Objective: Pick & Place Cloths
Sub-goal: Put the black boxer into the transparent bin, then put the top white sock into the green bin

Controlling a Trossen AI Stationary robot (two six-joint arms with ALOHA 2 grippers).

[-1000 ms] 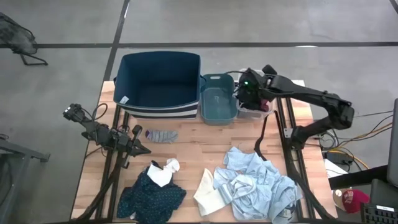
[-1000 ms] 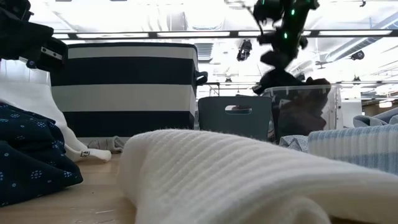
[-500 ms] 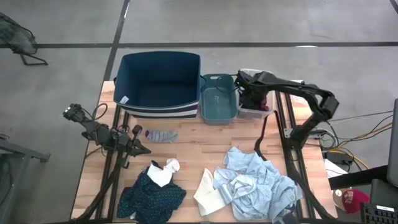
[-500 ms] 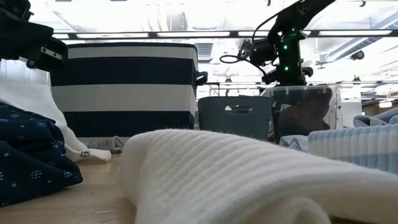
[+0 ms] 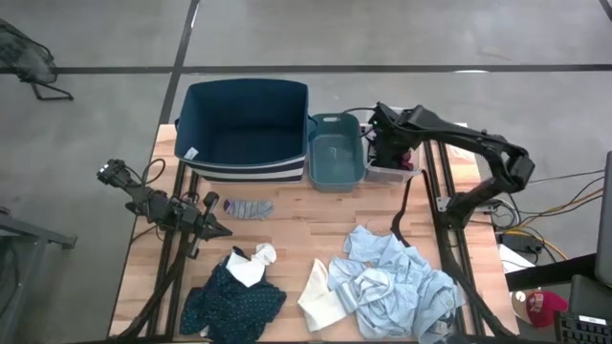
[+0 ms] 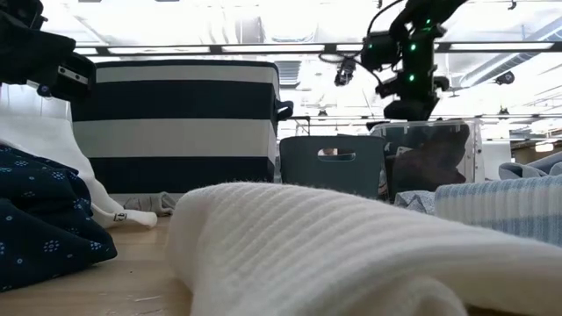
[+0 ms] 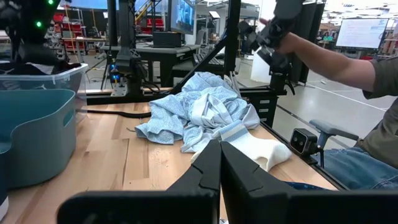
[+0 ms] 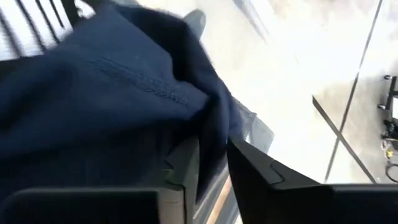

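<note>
My right gripper hangs just above the clear bin at the table's far right, fingers pointing down and a little apart. A dark navy cloth lies under it in the bin, and a fold reaches up between the fingers. My left gripper is shut and empty, well above the table's left. A grey sock, a dark teal dotted piece with a white piece on it, a cream piece and light blue shirts lie on the table. My right gripper has a fold of the dark navy cloth between its parted fingers, which point down from above. I cannot tell whether the fingers touch it. The cloth rests in the clear bin.
A large navy striped bin and a small teal bin stand along the far edge, left of the clear bin. A person's arm shows beyond the table's right side.
My right gripper, with the dark cloth hanging below it, has gone down to just above the clear bin. The cloth now lies in the bin.
</note>
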